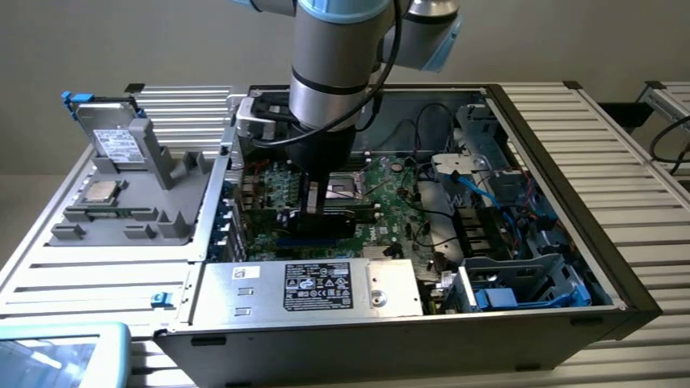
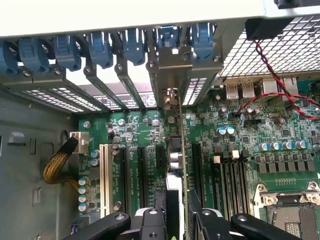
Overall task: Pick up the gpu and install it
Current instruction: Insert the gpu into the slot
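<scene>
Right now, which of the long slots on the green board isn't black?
The white slot, the one nearest the braided yellow cable; every other slot is black.

— What sort of place is this?
— A robotics lab or workshop. An industrial arm hangs over an opened computer case on a slatted aluminium tabletop.
— Anything else?
— A grey parts fixture stands alongside, with a bare wall behind.
</scene>
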